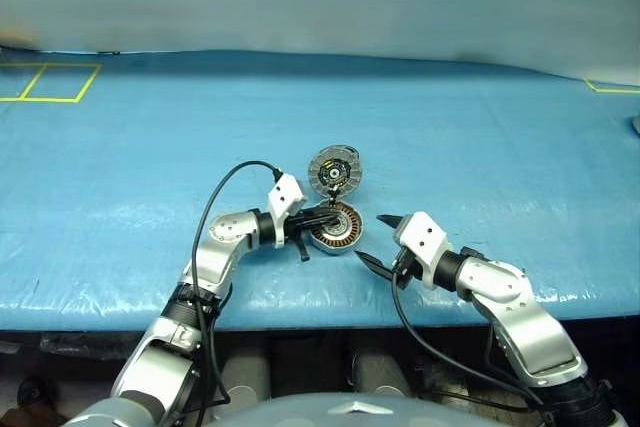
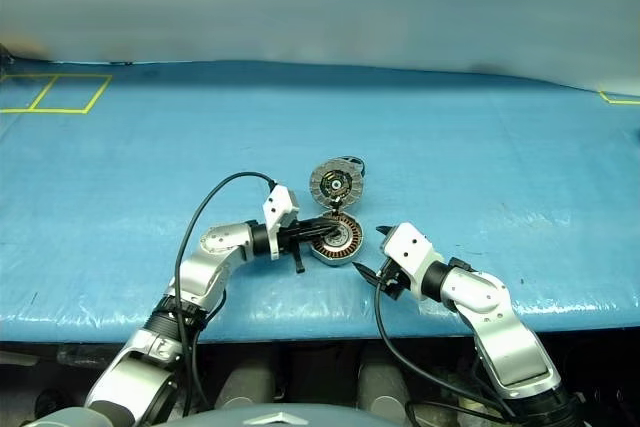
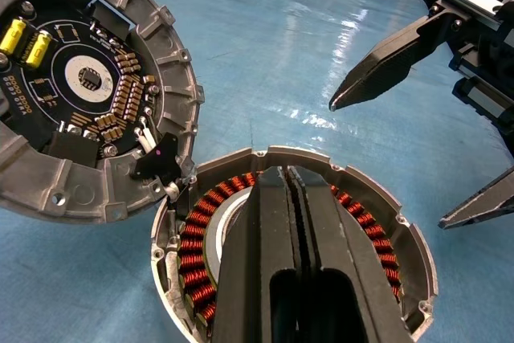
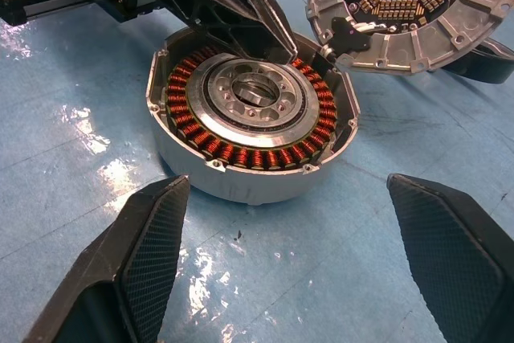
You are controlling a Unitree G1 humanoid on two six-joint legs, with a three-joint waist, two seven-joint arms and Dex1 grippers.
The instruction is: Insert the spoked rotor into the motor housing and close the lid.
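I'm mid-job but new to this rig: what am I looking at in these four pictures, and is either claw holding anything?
The two wide pictures come from the head of a two-armed humanoid robot, looking down over a blue table. The other two are from cameras on each wrist, looking along that claw's black fingers.

On the table sits the motor housing, a round metal puck with copper windings and a silvery centre. The lid stands swung open at its edge, circuit board showing.

The left gripper is shut, fingers together over the housing, with nothing visibly between them. The right gripper is wide open beside the housing, holding nothing.
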